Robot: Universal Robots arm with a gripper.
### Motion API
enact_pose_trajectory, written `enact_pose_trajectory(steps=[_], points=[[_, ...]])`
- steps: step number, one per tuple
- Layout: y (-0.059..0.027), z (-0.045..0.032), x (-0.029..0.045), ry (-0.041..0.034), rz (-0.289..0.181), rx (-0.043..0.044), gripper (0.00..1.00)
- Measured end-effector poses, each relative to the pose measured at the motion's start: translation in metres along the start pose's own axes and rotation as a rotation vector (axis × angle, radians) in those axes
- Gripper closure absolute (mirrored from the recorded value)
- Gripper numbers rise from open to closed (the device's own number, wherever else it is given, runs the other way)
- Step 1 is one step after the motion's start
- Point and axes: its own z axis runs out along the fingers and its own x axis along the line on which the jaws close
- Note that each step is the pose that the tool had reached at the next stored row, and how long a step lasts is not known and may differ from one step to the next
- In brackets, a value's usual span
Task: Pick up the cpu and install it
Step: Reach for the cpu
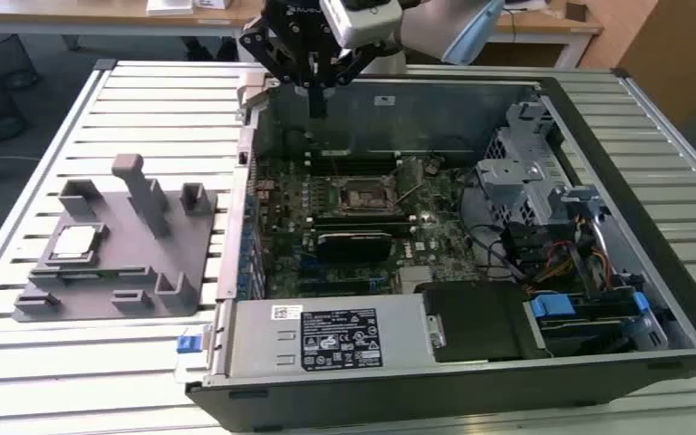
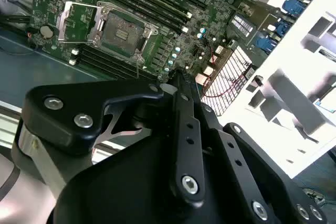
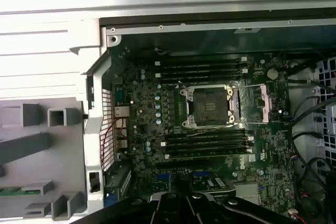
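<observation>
Exterior view: the gripper [image 1: 316, 111] is seen high at the upper middle of the frame, hung over the rear wall of the open computer case [image 1: 445, 113]. Its fingers [image 1: 316, 98] are pressed together, and nothing is clamped between them. The cpu [image 1: 76, 240] is found well apart from it, at the exterior view's left. It lies flat, silvery top plate up, in a recess of the grey holder block [image 1: 124, 276]. That block is set on the white slatted table [image 1: 33, 362], just beside the case's side wall.

Inside the case the green motherboard [image 1: 287, 195] is laid out flat. The dark square cpu socket [image 1: 354, 195] is seen at the middle of the frame, below the fingertips in the picture. A power supply [image 1: 323, 337] with a labelled face is seen at the lower middle, and blue plastic tabs [image 1: 554, 305] at the lower right.

In the first wrist view the socket [image 3: 210, 106] is looked down on from above. It is shown bare, with its metal frame [image 3: 273, 100] swung open beside it, and rows of memory slots [image 3: 202, 70] are ranged on two sides of it. In the second wrist view the closed black fingers [image 2: 181, 103] are seen pointing toward the uncovered socket [image 2: 123, 30], well clear of the board.
</observation>
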Motion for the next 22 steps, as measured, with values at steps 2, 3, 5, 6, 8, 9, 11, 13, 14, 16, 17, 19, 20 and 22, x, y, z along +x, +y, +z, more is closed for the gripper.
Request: enact_pose_trajectory(steps=[2, 3, 5, 6, 8, 9, 11, 13, 14, 16, 17, 19, 20, 22], points=[[0.0, 0.0, 0.0, 0.0, 0.0, 0.0, 0.89], [0.0, 0.0, 0.0002, 0.0001, 0.0, 0.0001, 0.89], [0.0, 0.0001, 0.0004, 0.0, 0.0, -0.0001, 0.89], [0.0, 0.0, 0.0006, 0.0, 0.0, 0.0001, 0.89], [-0.0001, 0.0, 0.0012, 0.0, 0.0, 0.0, 0.89], [-0.0001, 0.0001, 0.0016, 0.0, 0.0, -0.0001, 0.89], [-0.0002, 0.0001, 0.0025, 0.0, 0.0, 0.0, 0.89], [-0.0002, 0.0001, 0.0034, 0.0, 0.0, 0.0, 0.89], [-0.0003, 0.0001, 0.0039, 0.0, 0.0, 0.0, 0.89], [-0.0004, 0.0001, 0.005, 0.0, 0.0, 0.0, 0.89], [-0.0005, 0.0001, 0.0057, 0.0, 0.0, 0.0, 0.89], [-0.0006, 0.0002, 0.0073, 0.0, 0.0, 0.0, 0.89], [-0.0006, 0.0002, 0.0082, 0.0, 0.0, 0.0, 0.89], [-0.0008, 0.0003, 0.01, 0.0, 0.0, 0.0, 0.89]])
